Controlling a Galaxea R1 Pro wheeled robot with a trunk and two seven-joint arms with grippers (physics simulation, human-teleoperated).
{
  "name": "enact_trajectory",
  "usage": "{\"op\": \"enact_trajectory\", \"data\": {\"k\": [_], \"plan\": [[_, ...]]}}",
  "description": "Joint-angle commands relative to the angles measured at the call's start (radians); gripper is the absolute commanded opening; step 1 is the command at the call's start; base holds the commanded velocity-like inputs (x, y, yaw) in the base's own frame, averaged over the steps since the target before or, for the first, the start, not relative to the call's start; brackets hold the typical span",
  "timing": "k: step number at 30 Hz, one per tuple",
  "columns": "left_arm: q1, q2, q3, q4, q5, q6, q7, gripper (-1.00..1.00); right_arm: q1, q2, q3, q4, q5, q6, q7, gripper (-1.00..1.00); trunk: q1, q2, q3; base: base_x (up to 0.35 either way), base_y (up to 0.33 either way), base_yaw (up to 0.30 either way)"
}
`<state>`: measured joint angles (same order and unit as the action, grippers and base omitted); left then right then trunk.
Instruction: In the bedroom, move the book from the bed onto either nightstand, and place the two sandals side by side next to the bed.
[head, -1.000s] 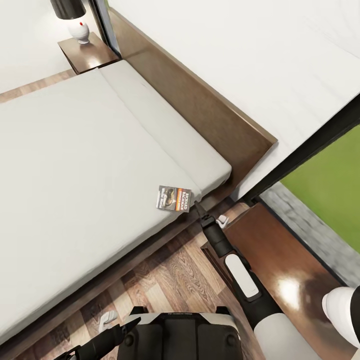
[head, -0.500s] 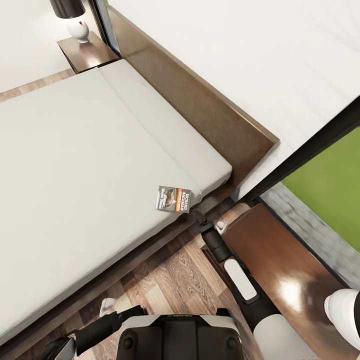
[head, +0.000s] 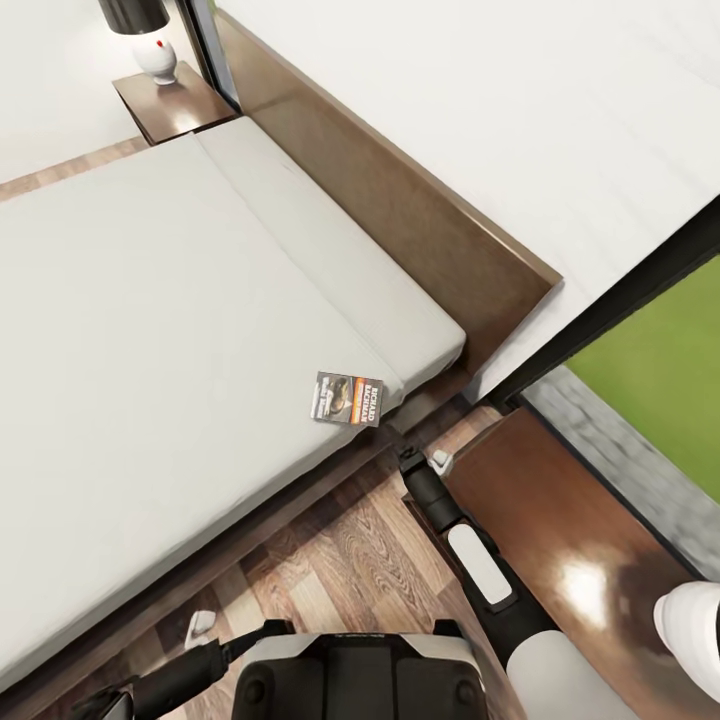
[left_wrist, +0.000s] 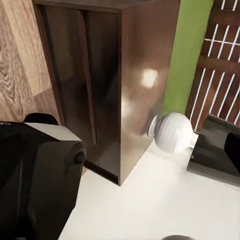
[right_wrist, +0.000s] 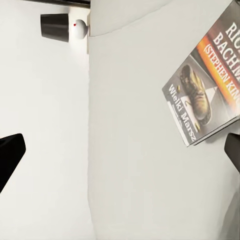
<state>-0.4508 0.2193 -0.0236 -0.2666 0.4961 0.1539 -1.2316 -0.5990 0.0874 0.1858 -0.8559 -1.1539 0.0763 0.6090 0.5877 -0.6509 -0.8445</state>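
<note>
The right gripper (head: 403, 450) hovers with fingers spread wide and empty, just short of the small dark paperback book with an orange band (head: 348, 399), lying flat at the edge of the light grey mattress (head: 150, 330) ahead of them. Closing too shallow risks nudging the thin book inward rather than lifting it. The left gripper's state cannot be told.

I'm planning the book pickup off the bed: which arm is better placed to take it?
The right. Its gripper sits just off the bed's near corner, close to the book, and its wrist view shows the book between open fingers. The left gripper is low by the robot's base, farther away.
</note>
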Motion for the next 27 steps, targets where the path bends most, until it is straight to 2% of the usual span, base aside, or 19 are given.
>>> {"op": "enact_trajectory", "data": {"k": [1,27], "plan": [[0.0,-0.001,-0.002,0.006,0.005,0.01,-0.002,1.0,0.0,0.0,0.0,0.0,-0.01,0.008,0.003,1.0,0.004,-0.008,-0.004,0.0,0.0,0.0],[0.0,-0.008,-0.004,0.023,0.005,0.006,0.001,1.0,0.0,0.0,0.0,0.0,-0.01,0.008,0.004,1.0,0.104,-0.19,-0.085,0.0,0.0,0.0]]}}
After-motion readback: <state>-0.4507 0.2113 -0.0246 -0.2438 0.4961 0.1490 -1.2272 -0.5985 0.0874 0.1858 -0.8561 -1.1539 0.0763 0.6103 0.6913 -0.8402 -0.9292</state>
